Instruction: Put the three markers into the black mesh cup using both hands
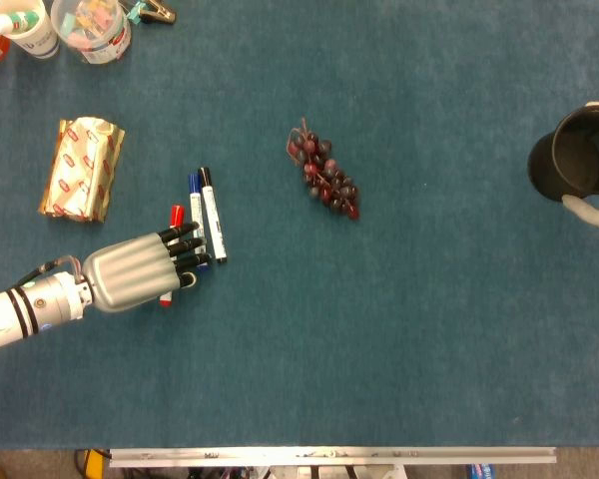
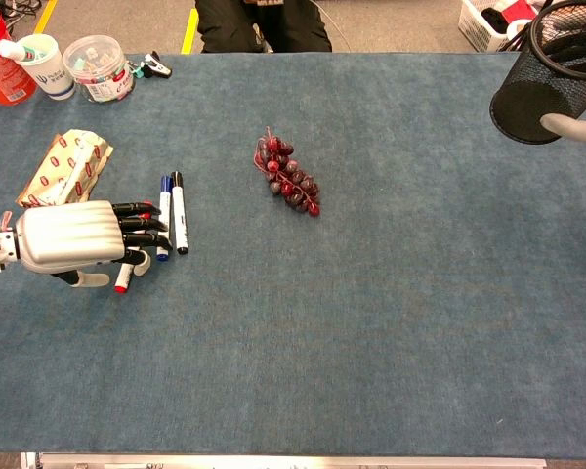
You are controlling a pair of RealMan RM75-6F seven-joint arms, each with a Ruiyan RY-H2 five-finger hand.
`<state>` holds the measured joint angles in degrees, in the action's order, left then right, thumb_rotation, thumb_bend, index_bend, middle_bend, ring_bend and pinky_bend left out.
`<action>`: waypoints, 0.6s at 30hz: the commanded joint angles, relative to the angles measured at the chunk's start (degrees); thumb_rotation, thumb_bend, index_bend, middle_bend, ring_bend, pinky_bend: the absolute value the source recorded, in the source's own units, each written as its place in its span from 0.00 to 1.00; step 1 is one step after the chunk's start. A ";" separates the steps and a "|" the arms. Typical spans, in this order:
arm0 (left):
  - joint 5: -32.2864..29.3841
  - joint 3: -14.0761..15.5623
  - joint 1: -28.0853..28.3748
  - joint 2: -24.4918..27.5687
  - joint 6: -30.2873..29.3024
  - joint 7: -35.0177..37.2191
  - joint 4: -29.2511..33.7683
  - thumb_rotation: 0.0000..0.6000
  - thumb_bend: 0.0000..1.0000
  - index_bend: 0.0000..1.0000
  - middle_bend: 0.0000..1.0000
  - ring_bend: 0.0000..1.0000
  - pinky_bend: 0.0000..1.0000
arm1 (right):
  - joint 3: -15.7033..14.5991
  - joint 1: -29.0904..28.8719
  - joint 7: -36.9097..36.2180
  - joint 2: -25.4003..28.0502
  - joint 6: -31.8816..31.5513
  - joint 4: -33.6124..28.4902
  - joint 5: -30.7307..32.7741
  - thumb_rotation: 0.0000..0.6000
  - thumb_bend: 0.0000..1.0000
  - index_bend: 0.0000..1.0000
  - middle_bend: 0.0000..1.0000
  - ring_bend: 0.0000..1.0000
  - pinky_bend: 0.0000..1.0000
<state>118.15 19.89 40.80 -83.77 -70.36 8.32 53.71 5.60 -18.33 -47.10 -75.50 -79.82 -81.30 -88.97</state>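
Observation:
Three markers lie side by side at the left of the table: a black-capped one [image 1: 212,215] [image 2: 179,212], a blue one [image 1: 194,198] [image 2: 163,198] and a red one [image 1: 176,214] [image 2: 123,280]. My left hand [image 1: 130,274] [image 2: 73,237] lies flat over the red and blue markers, fingers stretched out, thumb on the near side. The black-capped marker lies just past its fingertips. Far right, the black mesh cup [image 1: 574,160] [image 2: 547,68] is off the table. Only one pale finger of my right hand [image 1: 589,212] [image 2: 571,127] shows, against the cup's wall.
A bunch of dark red grapes [image 1: 324,175] [image 2: 288,181] lies mid-table. A foil snack packet [image 1: 82,168] [image 2: 63,166] sits beyond my left hand. Tubs [image 1: 95,25], a white cup [image 2: 44,63] and a red canister [image 2: 0,59] crowd the far left corner.

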 commanded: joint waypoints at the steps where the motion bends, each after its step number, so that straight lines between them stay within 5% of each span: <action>1: -0.05 0.20 -0.02 -0.16 -0.11 0.22 -0.19 1.00 0.28 0.40 0.17 0.11 0.10 | 0.04 0.02 0.08 0.01 -0.01 -0.07 0.03 1.00 0.37 0.38 0.36 0.24 0.25; 18: -0.43 0.77 0.58 -1.42 0.32 0.83 -0.35 1.00 0.28 0.46 0.17 0.11 0.10 | 0.13 0.46 -0.30 0.32 -0.36 0.00 0.10 1.00 0.37 0.38 0.36 0.24 0.25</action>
<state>117.72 20.65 41.38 -85.19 -70.05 9.14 53.36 5.73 -17.87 -47.40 -75.18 -80.18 -81.30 -88.87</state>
